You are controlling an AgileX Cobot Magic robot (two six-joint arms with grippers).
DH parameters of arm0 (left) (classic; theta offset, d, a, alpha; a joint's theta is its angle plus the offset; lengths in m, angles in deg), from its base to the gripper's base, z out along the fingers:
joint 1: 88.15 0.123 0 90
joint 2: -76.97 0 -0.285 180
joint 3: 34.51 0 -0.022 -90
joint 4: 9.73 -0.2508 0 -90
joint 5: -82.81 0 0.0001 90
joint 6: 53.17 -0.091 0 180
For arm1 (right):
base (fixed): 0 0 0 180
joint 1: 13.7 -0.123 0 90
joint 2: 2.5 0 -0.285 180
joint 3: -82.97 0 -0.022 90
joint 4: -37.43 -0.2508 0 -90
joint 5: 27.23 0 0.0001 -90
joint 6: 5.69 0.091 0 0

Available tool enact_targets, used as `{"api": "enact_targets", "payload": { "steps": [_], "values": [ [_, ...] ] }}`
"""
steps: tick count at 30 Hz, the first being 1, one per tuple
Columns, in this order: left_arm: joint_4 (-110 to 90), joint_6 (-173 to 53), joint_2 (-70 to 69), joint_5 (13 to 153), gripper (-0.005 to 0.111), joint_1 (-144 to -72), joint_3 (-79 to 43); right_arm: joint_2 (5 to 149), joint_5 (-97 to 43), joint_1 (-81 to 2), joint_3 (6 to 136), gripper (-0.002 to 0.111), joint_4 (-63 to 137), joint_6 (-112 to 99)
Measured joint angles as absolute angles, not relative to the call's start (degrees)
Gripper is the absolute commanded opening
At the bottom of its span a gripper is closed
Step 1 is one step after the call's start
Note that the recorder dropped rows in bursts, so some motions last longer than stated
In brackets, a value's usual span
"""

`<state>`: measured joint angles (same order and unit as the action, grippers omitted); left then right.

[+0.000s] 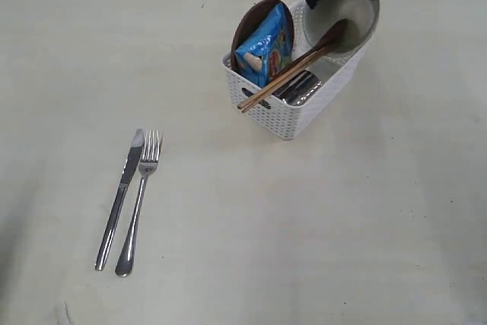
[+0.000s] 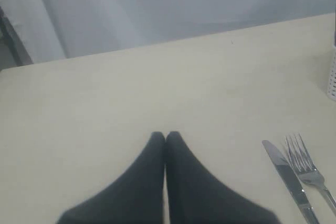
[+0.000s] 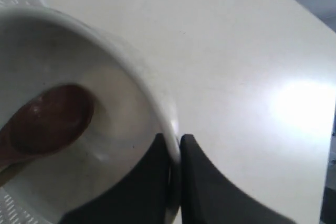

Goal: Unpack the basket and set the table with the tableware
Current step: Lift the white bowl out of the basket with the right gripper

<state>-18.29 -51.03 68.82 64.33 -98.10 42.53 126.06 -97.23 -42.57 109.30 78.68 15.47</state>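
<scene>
1. The right hand (image 3: 175, 139) pinches the rim of the bowl (image 3: 118, 103), which is held tilted over the basket (image 1: 285, 119) with the spoon (image 3: 50, 119) inside.
2. The left hand (image 2: 165, 137) is closed and empty above the table (image 1: 304, 226).
3. The knife (image 1: 120, 199) and fork (image 1: 139, 203) lie side by side.

The white mesh basket (image 1: 293, 116) stands at 1 o'clock on the pale desk (image 1: 304, 226). Over it is the off-white bowl (image 1: 350, 20), tilted with its rim pinched by the right tool (image 3: 175, 139); in the basket are the reddish-brown spoon (image 1: 331, 36), slanting chopsticks (image 1: 278, 81), the upright brown plate (image 1: 247, 24) and the steel cup (image 1: 300, 87). The knife (image 1: 120, 199) and fork (image 1: 139, 203) lie side by side at 8 o'clock.
</scene>
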Motion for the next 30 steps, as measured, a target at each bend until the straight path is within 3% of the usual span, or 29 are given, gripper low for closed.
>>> {"api": "enact_targets", "payload": {
  "steps": [30],
  "values": [
    [-18.3, -51.0, 68.8, 64.3, 0.0, -98.1, 42.5, 123.7, -97.1, -41.3, 109.3, 0.0, 99.6, 15.3]
  ]
}}
